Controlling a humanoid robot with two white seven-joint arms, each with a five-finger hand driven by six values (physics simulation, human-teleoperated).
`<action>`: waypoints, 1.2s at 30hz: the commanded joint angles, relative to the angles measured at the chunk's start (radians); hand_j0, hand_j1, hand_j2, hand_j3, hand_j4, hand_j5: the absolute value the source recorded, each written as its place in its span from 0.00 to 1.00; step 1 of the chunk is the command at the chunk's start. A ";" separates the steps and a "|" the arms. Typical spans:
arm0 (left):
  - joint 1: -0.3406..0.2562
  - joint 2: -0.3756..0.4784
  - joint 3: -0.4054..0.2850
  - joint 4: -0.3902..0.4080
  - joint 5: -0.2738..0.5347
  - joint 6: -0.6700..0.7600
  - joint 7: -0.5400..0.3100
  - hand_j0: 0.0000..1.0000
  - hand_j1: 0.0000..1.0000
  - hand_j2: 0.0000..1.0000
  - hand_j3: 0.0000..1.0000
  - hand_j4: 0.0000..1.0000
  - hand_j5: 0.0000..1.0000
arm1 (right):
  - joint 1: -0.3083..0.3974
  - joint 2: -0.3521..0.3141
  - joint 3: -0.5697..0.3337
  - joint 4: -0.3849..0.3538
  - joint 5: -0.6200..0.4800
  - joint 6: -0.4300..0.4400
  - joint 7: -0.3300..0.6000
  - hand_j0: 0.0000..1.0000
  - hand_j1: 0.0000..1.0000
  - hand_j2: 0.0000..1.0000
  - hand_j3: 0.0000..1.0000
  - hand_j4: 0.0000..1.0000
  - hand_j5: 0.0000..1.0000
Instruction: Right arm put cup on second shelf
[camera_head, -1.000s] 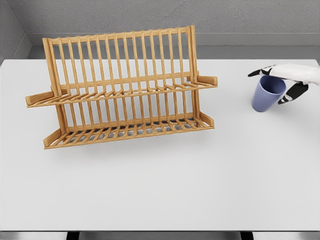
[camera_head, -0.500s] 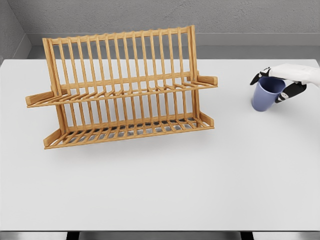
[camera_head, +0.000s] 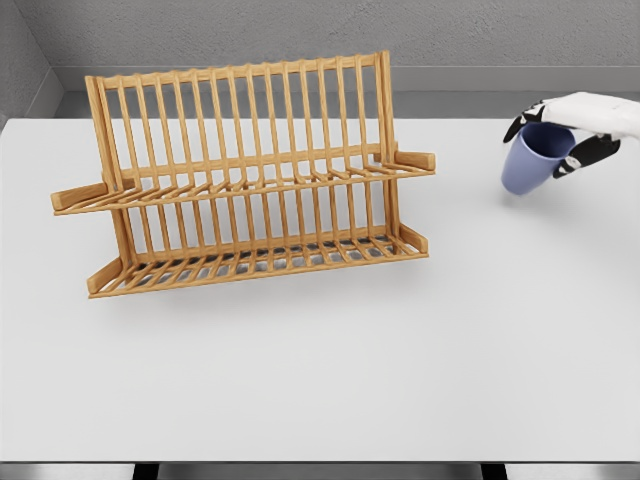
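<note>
White tabletop under a grey wall, with the cup in hand at the far right.

From the right hand (camera_head: 568, 132), whose dark fingers were curled around the rim of the blue cup (camera_head: 533, 159), the view ran left to the wooden rack (camera_head: 245, 170), well apart. The cup hung tilted, apparently clear of the table (camera_head: 320, 380). Grasping looked done; carrying it across and setting it on the second shelf (camera_head: 250, 185) remained. No writing showed anywhere.

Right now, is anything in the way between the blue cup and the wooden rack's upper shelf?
Nothing visible is. The right hand holds the blue cup to the right of the wooden rack. Only bare white table lies between them, and the upper shelf holds nothing.
</note>
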 joint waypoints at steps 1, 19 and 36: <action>0.000 0.000 0.000 0.000 0.000 0.000 0.000 1.00 1.00 1.00 1.00 1.00 1.00 | 0.002 -0.001 -0.026 -0.013 -0.003 0.003 0.000 0.66 0.66 0.66 0.66 0.66 0.66; 0.000 0.000 0.000 0.000 0.000 0.000 0.000 1.00 1.00 1.00 1.00 1.00 1.00 | -0.011 -0.001 -0.101 -0.232 0.051 0.003 0.000 0.63 0.63 0.63 0.63 0.63 0.63; 0.000 0.000 0.000 0.000 0.000 0.000 0.000 1.00 1.00 1.00 1.00 1.00 1.00 | -0.011 0.048 -0.101 -0.432 0.051 0.003 0.000 0.63 0.63 0.63 0.63 0.63 0.63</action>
